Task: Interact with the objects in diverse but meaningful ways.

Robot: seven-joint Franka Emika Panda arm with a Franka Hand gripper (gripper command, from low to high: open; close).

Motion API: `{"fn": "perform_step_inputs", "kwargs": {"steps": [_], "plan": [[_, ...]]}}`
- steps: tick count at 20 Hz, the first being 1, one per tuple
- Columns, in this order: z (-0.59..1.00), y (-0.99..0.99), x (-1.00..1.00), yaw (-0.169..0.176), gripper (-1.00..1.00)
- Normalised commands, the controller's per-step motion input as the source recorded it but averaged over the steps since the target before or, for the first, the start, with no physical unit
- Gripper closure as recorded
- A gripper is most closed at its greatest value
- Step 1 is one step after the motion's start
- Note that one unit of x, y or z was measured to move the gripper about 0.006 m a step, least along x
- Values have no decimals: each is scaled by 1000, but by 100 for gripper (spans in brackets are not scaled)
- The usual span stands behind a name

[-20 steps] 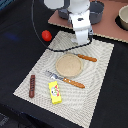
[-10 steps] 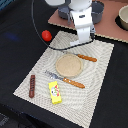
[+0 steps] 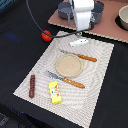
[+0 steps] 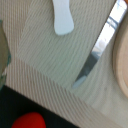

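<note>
My gripper [image 3: 82, 31] hangs over the far edge of the woven placemat [image 3: 95, 75], just above a white oblong piece [image 3: 79, 42] that lies flat on the mat. Its jaws are too small and blurred to read. The wrist view shows the white piece [image 4: 62, 17] and the red tomato-like ball [image 4: 27, 121], but no fingers clearly. The red ball [image 3: 46, 35] rests on the dark table beside the mat's far corner. A dark brown stick [image 3: 32, 86] and a yellow packet with red print [image 3: 55, 92] lie at the mat's near end.
A round tan plate [image 3: 69, 65] sits mid-mat between two wooden-handled pieces of cutlery [image 3: 80, 56] [image 3: 67, 80]; one blade [image 4: 100, 45] shows in the wrist view. Grey pots [image 3: 64, 10] and a bowl [image 3: 122, 17] stand on a brown board behind the arm.
</note>
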Motion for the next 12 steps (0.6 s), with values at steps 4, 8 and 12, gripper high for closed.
{"fn": "perform_step_inputs", "kwargs": {"steps": [4, 8, 12], "plan": [[206, -106, -723, 1, -100], [176, -32, -836, 0, -100], [86, 0, -939, 0, -100]]}}
